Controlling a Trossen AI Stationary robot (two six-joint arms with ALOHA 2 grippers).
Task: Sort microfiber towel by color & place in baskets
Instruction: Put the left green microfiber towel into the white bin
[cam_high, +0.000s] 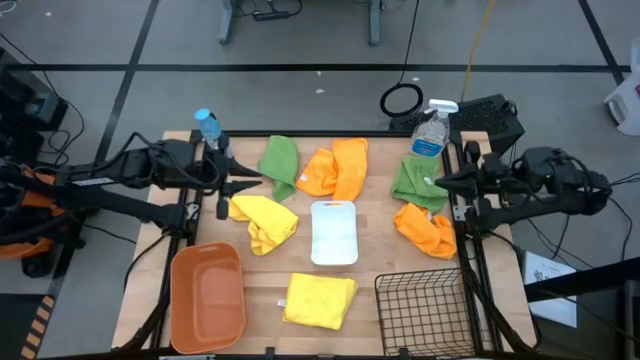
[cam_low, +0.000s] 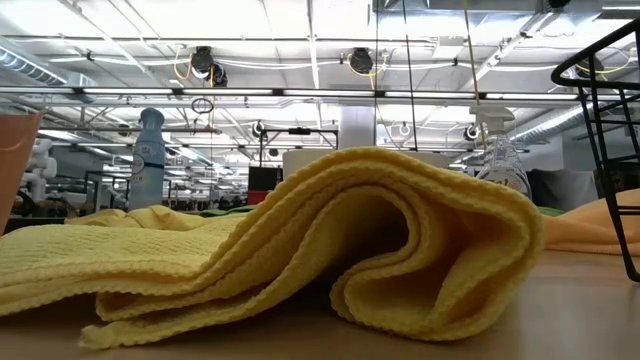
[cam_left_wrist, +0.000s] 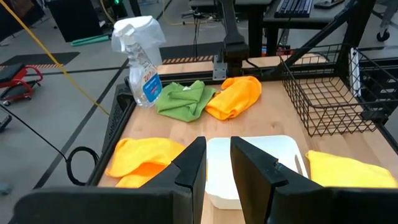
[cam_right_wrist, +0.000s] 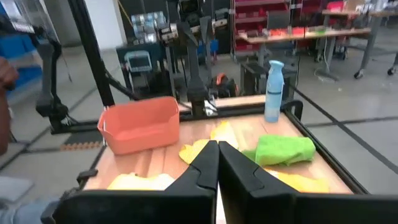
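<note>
Left gripper (cam_high: 250, 183) hovers at the table's left side, fingers slightly parted, holding nothing; right gripper (cam_high: 440, 181) is closed, empty, at the right. Orange tub (cam_high: 207, 295), wire basket (cam_high: 425, 312) sit along the front, white bin in the middle; towels lie loose.

Overhead camera looks straight down; low camera sits against the yellow towel (cam_low: 300, 250); wrist cameras face across the tabletop (cam_high: 270, 265) toward each other.

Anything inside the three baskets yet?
No towels show in any: the orange tub shows a bare floor, the white bin looks empty, and the wood shows through the black wire basket. All towels lie on the table.
</note>
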